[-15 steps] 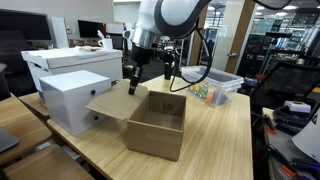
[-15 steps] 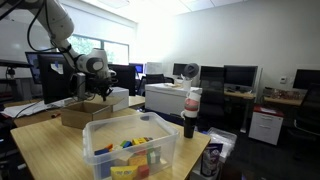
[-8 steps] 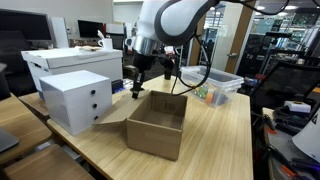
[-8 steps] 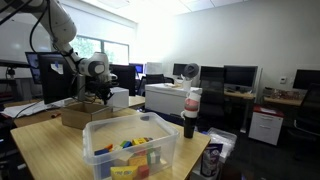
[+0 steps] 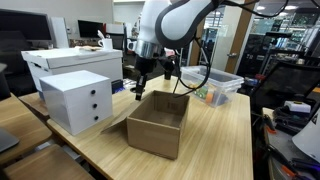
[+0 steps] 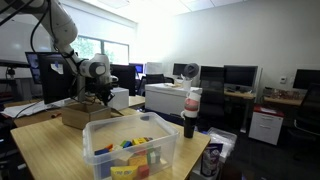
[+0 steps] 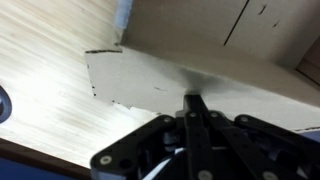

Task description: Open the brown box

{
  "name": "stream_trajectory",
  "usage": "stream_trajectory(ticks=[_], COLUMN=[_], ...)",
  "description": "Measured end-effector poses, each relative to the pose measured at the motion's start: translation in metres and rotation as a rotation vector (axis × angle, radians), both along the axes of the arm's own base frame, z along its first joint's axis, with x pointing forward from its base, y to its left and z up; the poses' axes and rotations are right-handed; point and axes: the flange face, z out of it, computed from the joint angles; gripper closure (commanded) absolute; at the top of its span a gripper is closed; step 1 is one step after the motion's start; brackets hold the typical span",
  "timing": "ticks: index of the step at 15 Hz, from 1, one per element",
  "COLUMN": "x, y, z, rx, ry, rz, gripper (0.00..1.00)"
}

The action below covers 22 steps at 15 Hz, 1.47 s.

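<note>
Evidently the brown rectangular cardboard box (image 5: 160, 128), at frame centre, is largely opened: its left flap (image 5: 113, 117) is laid outward. The gripper (image 5: 138, 92) is held above it, fingers pressed together on nothing.

Wrist view: we see the brown box (image 7: 200, 40) cut off at top and right edges | gripper (image 7: 195, 102) dark, blurred | exterior view: clear bin (image 6: 168, 148) hides part of the box.
</note>
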Motion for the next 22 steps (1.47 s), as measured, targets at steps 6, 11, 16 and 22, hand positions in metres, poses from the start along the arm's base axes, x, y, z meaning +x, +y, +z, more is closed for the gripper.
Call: stream_trajectory(ticks=[6, 11, 16, 22], x=[0.001, 0.0, -0.003, -0.007], y=[-0.015, -0.028, -0.035, -0.034], z=[-0.006, -0.011, -0.012, 0.005], rx=[-0.054, -0.088, -0.098, -0.103], ry=[0.005, 0.021, 0.043, 0.054], rz=[-0.069, -0.134, -0.189, -0.235], gripper=[1.0, 1.0, 1.0, 1.0])
